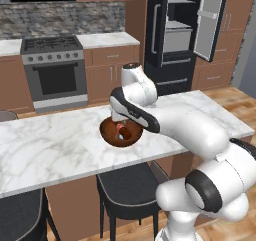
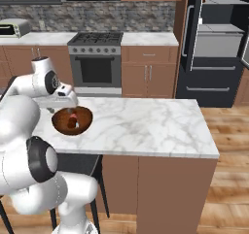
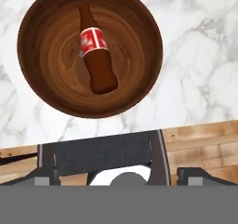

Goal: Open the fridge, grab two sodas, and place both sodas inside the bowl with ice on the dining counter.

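One soda (image 3: 95,56) lies on its side inside the bowl (image 3: 46,86), neck toward the far rim, so it looks dropped in & settled, not leaning. Bowl sits on the bench (image 1: 60,145) near its near edge, above a dark stool (image 1: 127,187). Gripper (image 3: 120,174) hangs w/ fingers spread wide apart, holding nothing; bottle is below it & a bit farther out, well clear of the tips. Fridge (image 1: 160,35) at far right has a door open, prob for soda no. 2
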Tool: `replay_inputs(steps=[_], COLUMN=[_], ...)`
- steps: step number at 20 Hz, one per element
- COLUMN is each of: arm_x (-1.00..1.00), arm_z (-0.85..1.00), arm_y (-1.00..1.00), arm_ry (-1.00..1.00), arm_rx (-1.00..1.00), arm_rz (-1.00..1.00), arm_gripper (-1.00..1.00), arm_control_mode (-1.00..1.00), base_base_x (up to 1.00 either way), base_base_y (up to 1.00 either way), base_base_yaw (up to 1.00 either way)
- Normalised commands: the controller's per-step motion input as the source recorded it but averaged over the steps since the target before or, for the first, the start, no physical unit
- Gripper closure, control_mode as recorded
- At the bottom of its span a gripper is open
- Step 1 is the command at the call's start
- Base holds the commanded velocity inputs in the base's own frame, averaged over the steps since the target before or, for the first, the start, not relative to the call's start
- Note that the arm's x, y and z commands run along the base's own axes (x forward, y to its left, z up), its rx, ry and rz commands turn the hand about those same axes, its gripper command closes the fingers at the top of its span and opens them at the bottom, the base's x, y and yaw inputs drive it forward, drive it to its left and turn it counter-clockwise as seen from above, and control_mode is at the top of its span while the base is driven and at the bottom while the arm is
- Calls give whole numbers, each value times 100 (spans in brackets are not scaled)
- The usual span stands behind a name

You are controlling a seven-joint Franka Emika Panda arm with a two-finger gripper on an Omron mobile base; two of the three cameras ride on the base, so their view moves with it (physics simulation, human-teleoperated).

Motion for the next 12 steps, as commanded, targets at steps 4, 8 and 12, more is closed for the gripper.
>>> replay_inputs(steps=[4,8,12], arm_x=[-59,-65,-88], arm_z=[32,30,19], arm_y=[-61,-58,-40], arm_ry=[-6,-7,-12], arm_rx=[4,6,8], arm_rz=[-6,-5,-1], arm_gripper=[-100,-100,-100], arm_control_mode=[-100,-100,-100], base_base_x=[0,0,0], base_base_y=[0,0,0], base_base_yaw=[0,0,0])
